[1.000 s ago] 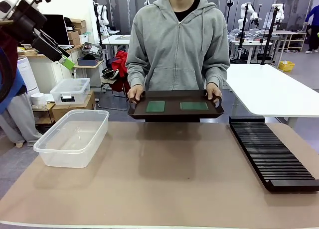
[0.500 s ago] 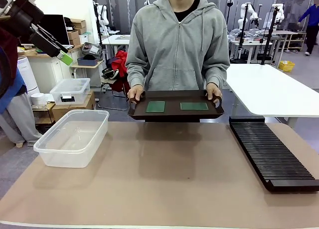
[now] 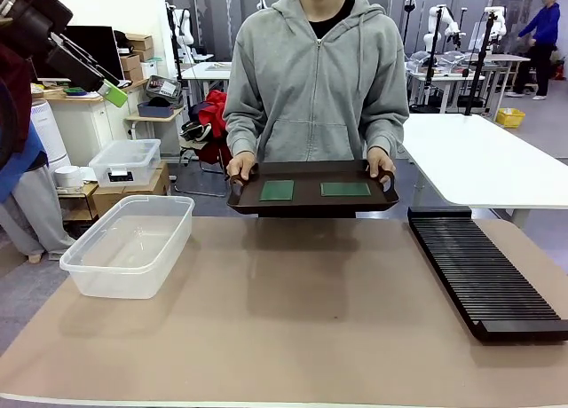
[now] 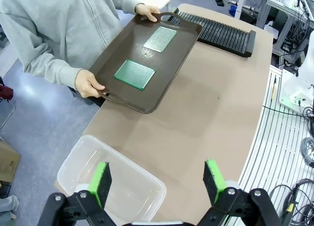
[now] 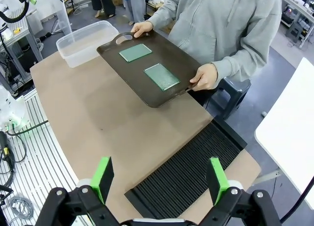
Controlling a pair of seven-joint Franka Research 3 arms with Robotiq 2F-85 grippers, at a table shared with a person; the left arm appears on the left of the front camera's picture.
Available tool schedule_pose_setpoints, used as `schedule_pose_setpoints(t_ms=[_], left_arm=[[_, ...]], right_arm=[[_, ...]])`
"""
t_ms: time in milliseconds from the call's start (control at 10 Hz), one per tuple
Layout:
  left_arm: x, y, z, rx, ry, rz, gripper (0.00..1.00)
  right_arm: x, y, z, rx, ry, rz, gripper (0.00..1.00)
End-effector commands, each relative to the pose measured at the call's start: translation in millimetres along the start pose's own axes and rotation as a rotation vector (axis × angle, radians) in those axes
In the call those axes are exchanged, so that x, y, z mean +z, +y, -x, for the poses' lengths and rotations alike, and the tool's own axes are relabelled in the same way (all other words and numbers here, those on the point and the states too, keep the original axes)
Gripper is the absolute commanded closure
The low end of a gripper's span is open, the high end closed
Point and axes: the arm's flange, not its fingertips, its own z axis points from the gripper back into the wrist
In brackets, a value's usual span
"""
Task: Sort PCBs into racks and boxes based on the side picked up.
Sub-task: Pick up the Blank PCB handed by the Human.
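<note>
We take the dark brown tray (image 3: 311, 200) as our landmark. A person at the far side of the table (image 3: 293, 328) holds it level, just above the table's far edge. One hand (image 3: 240, 167) grips the handle at the tray's left end and the other hand (image 3: 381, 165) grips the handle at its right end.

On the tray's floor a green PCB (image 3: 277, 190) lies toward the left end and a second PCB (image 3: 345, 188) toward the right end. Both lie flat, apart from each other and clear of the hands (both seem to lie green side up, as far as we can judge from here).

The long black rack (image 3: 484, 270) lies on the table to the right of the tray and nearer to us, its far end close to the tray's right corner. The clear tub (image 3: 129, 244) stands on the table to the left of the tray, also nearer to us and apart from it.

Our left gripper (image 4: 158, 179) hangs high and well to the left of the tray, above the tub. Its green-padded fingers are spread wide and grip nothing. Our right gripper (image 5: 160, 177) hangs well to the right of the tray, above the rack. Its fingers are likewise spread wide and hold nothing.
</note>
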Motion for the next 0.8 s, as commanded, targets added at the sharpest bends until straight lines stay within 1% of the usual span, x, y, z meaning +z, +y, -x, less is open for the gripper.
schedule_pose_setpoints(t_ms=[0, 700], left_arm=[[-0.4, 1.1, 2.0, 0.001, 0.000, -0.009, 0.00], [-0.4, 1.1, 2.0, 0.001, 0.000, -0.009, 0.00]], right_arm=[[0.5, 2.6, -0.5, 0.005, -0.009, -0.006, 0.00], [0.5, 2.6, -0.5, 0.005, -0.009, -0.006, 0.00]])
